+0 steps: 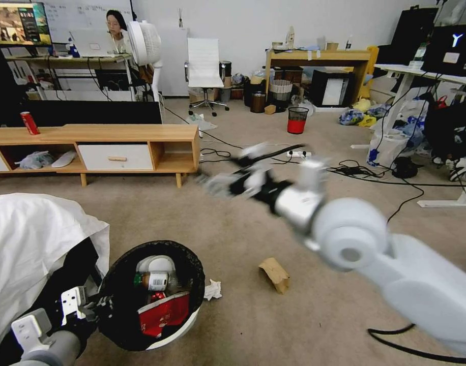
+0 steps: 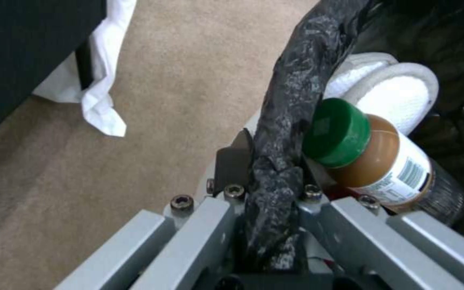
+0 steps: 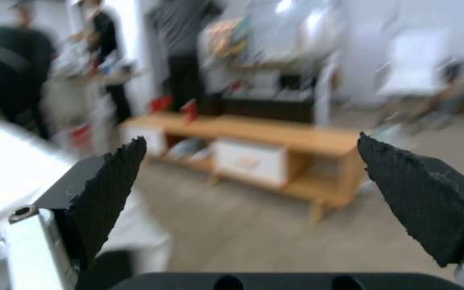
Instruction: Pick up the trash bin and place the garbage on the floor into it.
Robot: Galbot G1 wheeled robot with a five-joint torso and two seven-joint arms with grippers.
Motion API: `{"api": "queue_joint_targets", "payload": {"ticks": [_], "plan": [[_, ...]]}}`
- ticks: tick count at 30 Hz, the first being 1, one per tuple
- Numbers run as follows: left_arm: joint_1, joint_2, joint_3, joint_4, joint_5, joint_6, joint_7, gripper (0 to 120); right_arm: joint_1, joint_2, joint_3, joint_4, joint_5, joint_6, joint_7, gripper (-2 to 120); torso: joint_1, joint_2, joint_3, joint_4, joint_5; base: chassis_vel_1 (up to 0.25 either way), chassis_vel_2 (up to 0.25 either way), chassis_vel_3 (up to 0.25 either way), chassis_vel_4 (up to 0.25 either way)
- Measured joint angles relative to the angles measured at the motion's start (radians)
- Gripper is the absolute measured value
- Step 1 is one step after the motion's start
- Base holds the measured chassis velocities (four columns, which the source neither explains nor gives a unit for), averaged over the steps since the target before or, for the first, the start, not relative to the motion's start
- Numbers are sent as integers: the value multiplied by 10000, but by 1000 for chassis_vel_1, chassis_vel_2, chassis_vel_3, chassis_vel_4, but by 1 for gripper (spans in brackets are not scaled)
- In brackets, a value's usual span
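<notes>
Two scraps lie on the floor (image 1: 202,223) beside our trash bin (image 1: 184,325): tissue (image 1: 212,290) touching it, brown paper bag (image 1: 274,274) farther right. Our left pincer (image 2: 275,181) clenches the bin's rim; our right pincer (image 3: 253,177), released, hangs above, nearer the bag.

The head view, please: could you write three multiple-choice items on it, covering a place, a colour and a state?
1. Where does the brown paper bag lie?
A. in the bin
B. on the carpet, right of the bin
C. on the wooden shelf

2. What colour is the bottle cap?
A. green
B. red
C. white

3. How is the right end effector?
A. shut on a tissue
B. shut on the bag
C. open, holding nothing

Answers: 1 B, it rests on the carpet beyond the bin; 2 A, the left wrist view shows a green cap; 3 C, the fingers stand wide apart with nothing between, while the left end effector clamps the bin's rim.
</notes>
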Motion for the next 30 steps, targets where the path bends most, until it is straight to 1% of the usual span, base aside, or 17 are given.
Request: {"api": "queue_joint_targets", "payload": {"ticks": [2,5,7,8,10,12,14,15,16,17,19,20,22,23,24,28,30], "plan": [[32,-29,-86,-9,3,0,1,2,-670,-464,639,-148,-503,815,-286,100,0,0,0,3,-3,0,0,0,0],[48,-50,-147,-22,15,0,-1,2,-1113,-674,1111,-256,-712,1253,-447,100,0,0,0,2,-2,0,0,0,0],[104,-70,-279,-63,18,0,-16,2,-2056,-1031,2287,-457,-1114,2041,-741,100,0,0,-1,2,-3,0,0,0,0],[104,-70,-279,-63,18,0,-16,2,-2056,-1031,2287,-457,-1114,2041,-741,100,0,0,-1,2,-3,0,0,0,0],[199,-77,-358,-98,17,-1,-33,2,-3093,-1204,3569,-663,-1641,2703,-1125,100,0,-1,0,2,0,0,0,0,0],[207,-78,-363,-99,17,0,-37,2,-3185,-1211,3678,-678,-1684,2752,-1155,100,0,0,0,2,0,0,0,0,0],[289,-122,-418,-134,31,0,-58,2,-4147,-1231,4653,-772,-2049,3113,-1372,100,0,0,0,4,-6,0,0,0,0],[289,-122,-418,-134,31,0,-58,2,-4147,-1231,4653,-772,-2049,3113,-1372,100,0,0,0,4,-6,0,0,0,0],[342,-153,-436,-163,60,0,-59,2,-4909,-1200,5342,-825,-2329,3282,-1482,100,-1,0,0,6,0,0,0,0,0],[342,-153,-436,-163,60,0,-59,2,-4909,-1200,5342,-825,-2329,3282,-1482,100,-1,0,0,6,0,0,0,0,0],[396,-200,-457,-206,78,-1,-73,2,-5649,-1100,6035,-904,-2706,3520,-1571,100,0,0,-1,1,-2,0,0,0,0],[396,-200,-457,-206,78,-1,-73,2,-5649,-1100,6035,-904,-2706,3520,-1571,100,0,0,-1,1,-2,0,0,0,0],[460,-253,-491,-262,70,0,-85,2,-6523,-870,6834,-1061,-3290,3866,-1695,100,0,0,0,2,-4,0,0,0,0],[460,-253,-491,-262,70,0,-85,2,-6523,-870,6834,-1061,-3290,3866,-1695,100,0,0,0,2,-4,0,0,0,0],[502,-280,-518,-285,67,-1,-97,2,-6895,-672,7227,-1197,-3689,4128,-1809,100,0,0,0,3,-3,0,0,0,0],[563,-304,-532,-308,61,-1,-108,2,-7294,-387,7632,-1329,-4089,4302,-1944,100,-1,-1,0,3,-4,0,0,0,0],[636,-334,-532,-347,28,0,-111,2,-7811,165,8102,-1411,-4589,4483,-2054,100,0,0,0,4,-5,0,0,0,0]]}}
